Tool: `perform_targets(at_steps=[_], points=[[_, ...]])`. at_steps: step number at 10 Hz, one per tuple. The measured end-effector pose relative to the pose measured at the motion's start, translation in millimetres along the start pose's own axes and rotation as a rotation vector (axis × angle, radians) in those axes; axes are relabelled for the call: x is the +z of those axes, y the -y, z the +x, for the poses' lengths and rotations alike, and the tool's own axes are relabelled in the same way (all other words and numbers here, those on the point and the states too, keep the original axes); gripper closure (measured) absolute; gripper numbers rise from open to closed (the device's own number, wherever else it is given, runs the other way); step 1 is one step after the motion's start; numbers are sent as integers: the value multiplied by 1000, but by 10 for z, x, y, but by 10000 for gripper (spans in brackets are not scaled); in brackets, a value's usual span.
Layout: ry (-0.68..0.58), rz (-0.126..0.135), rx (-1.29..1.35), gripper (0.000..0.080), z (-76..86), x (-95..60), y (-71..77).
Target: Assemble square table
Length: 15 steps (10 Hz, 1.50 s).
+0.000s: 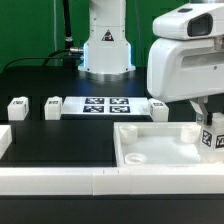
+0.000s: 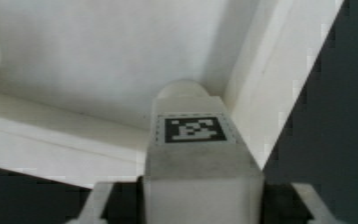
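Smooth white plastic slab (image 1: 150, 128), matt black tabletop (image 1: 60, 135)

The room is bright, and the light comes down from above. In the exterior view the big white arm (image 1: 185, 60) at two o'clock is bright, but its edges stay clear. The black table (image 1: 60, 135) looks dark and flat. A soft blue glow sits on the arm's base (image 1: 105, 62) at twelve o'clock. The white slab (image 1: 160, 145) at four o'clock has gentle grey shadows in its hollow. Both pictures are small and fuzzy. In the wrist view the leg (image 2: 194, 160) looks soft and its tag (image 2: 194, 130) is grainy.
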<state>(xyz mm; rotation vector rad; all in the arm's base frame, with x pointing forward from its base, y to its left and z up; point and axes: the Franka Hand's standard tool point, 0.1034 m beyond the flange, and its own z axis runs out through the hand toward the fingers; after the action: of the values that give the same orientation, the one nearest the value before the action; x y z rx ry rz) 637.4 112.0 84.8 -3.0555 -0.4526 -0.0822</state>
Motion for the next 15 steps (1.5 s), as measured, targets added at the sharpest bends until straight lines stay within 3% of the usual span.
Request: perform_targets(at_steps=[7, 11, 13, 14, 15], points=[[-8, 14, 888, 515, -1, 1, 1], [-8, 21, 1248, 515, 7, 3, 6], [-7, 22, 1266, 515, 6, 7, 6], [-7, 22, 1232, 334, 5, 8, 8], [-5, 20, 1192, 215, 0, 12, 15]])
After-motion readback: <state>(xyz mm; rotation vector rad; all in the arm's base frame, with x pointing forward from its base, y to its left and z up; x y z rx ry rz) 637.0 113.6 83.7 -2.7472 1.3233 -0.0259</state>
